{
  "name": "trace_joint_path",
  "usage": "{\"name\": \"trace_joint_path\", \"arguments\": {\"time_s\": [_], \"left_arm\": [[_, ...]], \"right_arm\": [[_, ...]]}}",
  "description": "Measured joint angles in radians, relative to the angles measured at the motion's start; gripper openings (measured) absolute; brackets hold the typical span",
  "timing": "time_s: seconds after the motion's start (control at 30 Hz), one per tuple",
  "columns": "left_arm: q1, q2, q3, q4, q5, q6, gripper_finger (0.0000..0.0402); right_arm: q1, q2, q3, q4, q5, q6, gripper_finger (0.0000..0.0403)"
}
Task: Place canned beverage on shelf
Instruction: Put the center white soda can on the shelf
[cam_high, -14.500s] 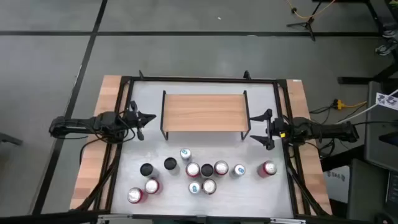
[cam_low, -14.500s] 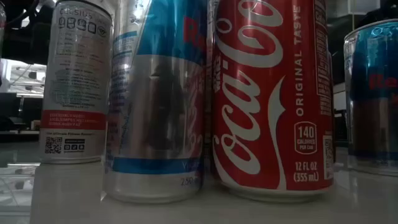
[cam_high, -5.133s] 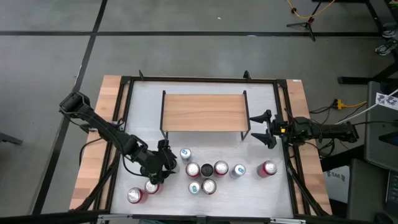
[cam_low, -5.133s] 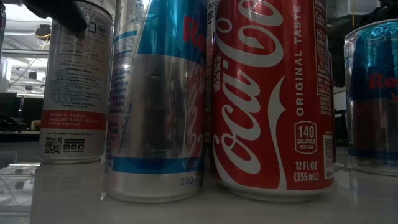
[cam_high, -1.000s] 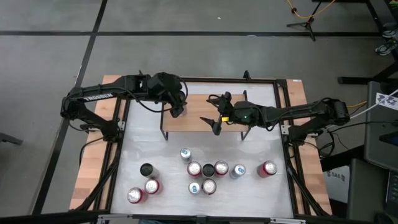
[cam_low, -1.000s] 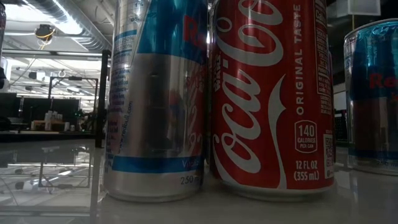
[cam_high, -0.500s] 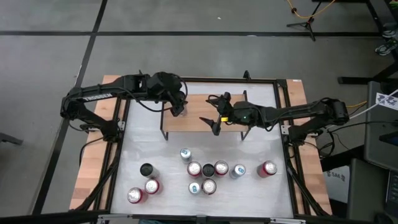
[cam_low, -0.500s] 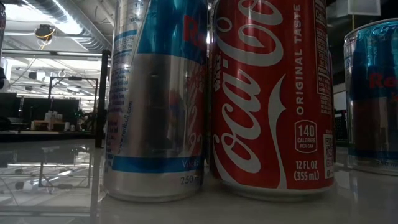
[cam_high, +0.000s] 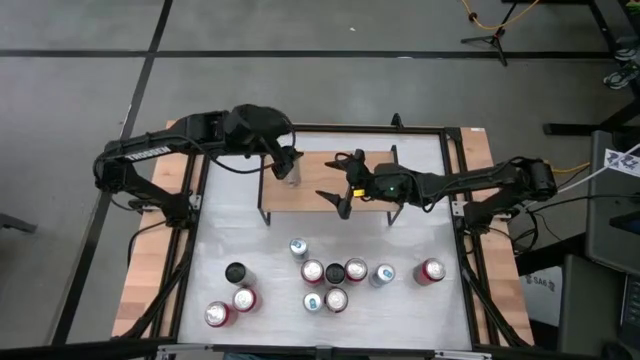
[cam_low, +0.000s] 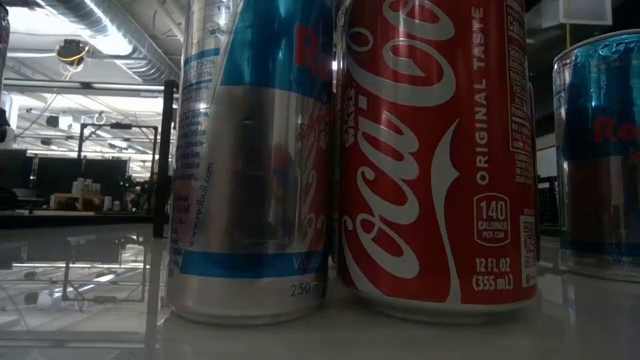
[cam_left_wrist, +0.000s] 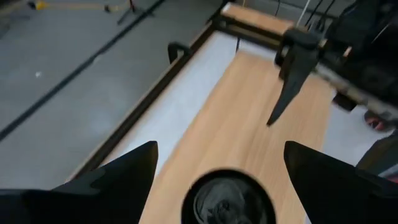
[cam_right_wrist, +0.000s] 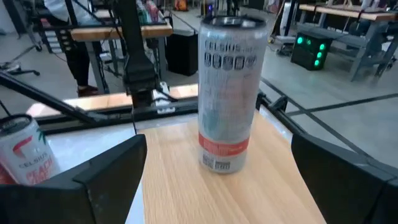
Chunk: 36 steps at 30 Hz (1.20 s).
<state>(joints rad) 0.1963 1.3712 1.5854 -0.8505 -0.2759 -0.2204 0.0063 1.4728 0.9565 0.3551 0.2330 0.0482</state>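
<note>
Can (cam_high: 292, 177) now stands free on shelf (cam_high: 330, 195), upper left of frame; left gripper (cam_high: 288, 160) has released and lifted clear. Right gripper (cam_high: 340, 185) open, empty. One placed.

The shelf (cam_high: 327, 181) plank lies bare between the two pincers except for one tall can (cam_right_wrist: 226, 92) standing just under the left pincer (cam_high: 291, 166). The right pincer (cam_high: 338, 186), jaws spread, blocks the plank's middle; beyond it the far end is free.

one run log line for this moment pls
left pincer: open, above can | can: upright on shelf, released | right pincer: open, over shelf | other cans: on table
</note>
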Motion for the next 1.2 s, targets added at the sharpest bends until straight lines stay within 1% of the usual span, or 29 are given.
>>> {"name": "trace_joint_path", "arguments": {"time_s": [0.13, 0.2, 0.3, 0.37, 0.43, 0.53, 0.6, 0.63, 0.73, 0.8, 1.0, 1.07, 1.2], "left_arm": [[0.0, 0.0, 0.08, -0.003, 0.001, 0.05, 0.0342], [0.0, 0.0, 0.13, -0.038, 0.025, 0.087, 0.0341], [0.0, 0.0, 0.21, -0.148, 0.087, 0.146, 0.0341], [-0.001, -0.003, 0.254, -0.248, 0.12, 0.151, 0.0341], [-0.005, -0.014, 0.276, -0.358, 0.13, 0.142, 0.0341], [-0.025, -0.041, 0.273, -0.519, 0.12, 0.116, 0.0341], [-0.042, -0.06, 0.248, -0.611, 0.082, 0.081, 0.0341], [-0.052, -0.071, 0.227, -0.629, 0.049, 0.056, 0.0341], [-0.071, -0.11, 0.13, -0.621, -0.075, -0.017, 0.0341], [-0.08, -0.134, 0.06, -0.592, -0.135, -0.043, 0.0341], [-0.082, -0.144, -0.117, -0.444, -0.228, -0.059, 0.0341], [-0.082, -0.142, -0.166, -0.379, -0.265, -0.058, 0.0341], [-0.082, -0.14, -0.242, -0.3, -0.326, -0.058, 0.0341]], "right_arm": [[0.0, 0.013, 0.0, -0.001, -0.033, 0.005, 0.0392], [0.0, 0.019, 0.0, 0.003, -0.055, 0.013, 0.0392], [0.0, 0.036, 0.0, 0.019, -0.089, 0.028, 0.0392], [0.0, 0.044, -0.001, 0.008, -0.098, 0.028, 0.0392], [0.0, 0.059, -0.001, 0.041, -0.097, 0.028, 0.0392], [0.0, 0.075, -0.001, 0.074, -0.125, 0.029, 0.0392], [0.0, 0.089, 0.0, 0.098, -0.159, 0.029, 0.0392], [0.0, 0.101, -0.001, 0.116, -0.175, 0.029, 0.0392], [0.0, 0.129, 0.0, 0.165, -0.206, 0.029, 0.0392], [0.0, 0.14, 0.0, 0.174, -0.21, 0.028, 0.0392], [0.0, 0.146, 0.0, 0.178, -0.21, 0.026, 0.0392], [0.0, 0.146, 0.0, 0.179, -0.211, 0.026, 0.0392], [0.0, 0.146, 0.0, 0.185, -0.211, 0.024, 0.0392]]}}
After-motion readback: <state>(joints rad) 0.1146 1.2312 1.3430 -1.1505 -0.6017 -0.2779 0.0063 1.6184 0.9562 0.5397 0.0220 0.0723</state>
